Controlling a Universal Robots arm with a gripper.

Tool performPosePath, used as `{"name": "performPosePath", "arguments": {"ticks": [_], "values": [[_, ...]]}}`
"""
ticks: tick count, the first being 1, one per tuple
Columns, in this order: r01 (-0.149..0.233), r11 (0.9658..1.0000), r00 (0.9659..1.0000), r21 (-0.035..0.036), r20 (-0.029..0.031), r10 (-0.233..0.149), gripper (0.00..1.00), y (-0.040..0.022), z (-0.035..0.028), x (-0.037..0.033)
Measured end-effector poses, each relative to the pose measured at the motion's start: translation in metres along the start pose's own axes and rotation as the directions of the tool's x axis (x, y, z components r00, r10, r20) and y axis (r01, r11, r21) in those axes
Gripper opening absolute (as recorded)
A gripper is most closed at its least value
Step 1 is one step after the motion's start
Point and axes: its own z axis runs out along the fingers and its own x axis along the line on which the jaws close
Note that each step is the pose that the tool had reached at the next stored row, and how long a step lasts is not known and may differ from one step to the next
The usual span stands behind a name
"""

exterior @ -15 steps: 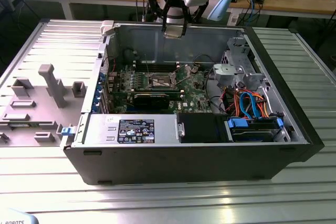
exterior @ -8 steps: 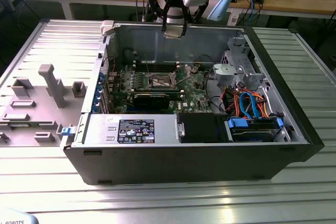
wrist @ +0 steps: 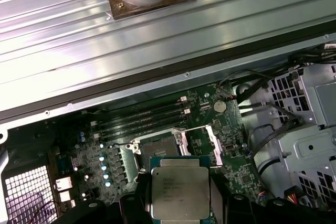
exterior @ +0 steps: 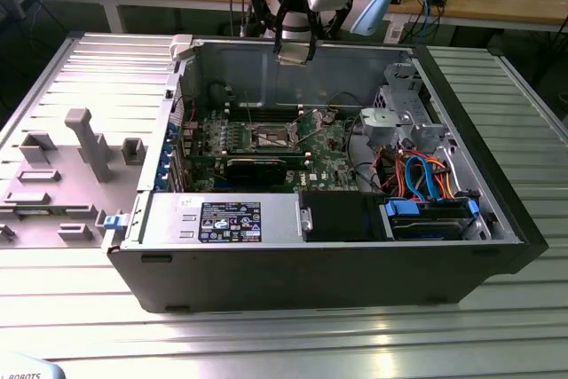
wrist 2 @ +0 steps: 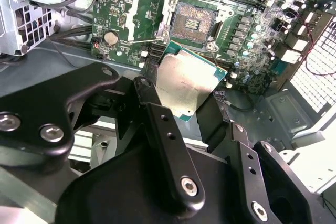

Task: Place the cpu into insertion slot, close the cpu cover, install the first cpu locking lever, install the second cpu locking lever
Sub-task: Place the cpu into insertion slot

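Silvery-grey metal on top with a green edge: the small flat square cpu sits between the black jaws, which are closed on two opposite sides of it. In the exterior view the cpu hangs above the open black computer case, up by the wall farthest from the camera. The insertion slot, a small square socket with a dark centre and silver rim, lies bare on the green motherboard, well below the cpu. The thin silver frame cpu cover stands open just beside the slot. The case rests on a ribbed metal counter.
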Motion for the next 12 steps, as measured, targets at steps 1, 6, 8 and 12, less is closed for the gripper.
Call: {"name": "performPosePath", "arguments": {"ticks": [1, 6, 8, 12], "values": [[-0.002, 1.0, 1.0, -0.0001, 0.0002, 0.002, 0.54, 0.0, 0.0, 0.0002], [-0.006, 1.0, 1.0, -0.0001, 0.0005, 0.006, 0.54, -0.0001, 0.0, 0.0002], [-0.011, 0.9999, 0.9999, -0.0001, 0.001, 0.011, 0.54, -0.0001, 0.0001, 0.0002], [-0.045, 0.999, 0.999, 0.0006, 0.0045, 0.045, 0.54, -0.0002, 0.0005, 0.0002]]}}
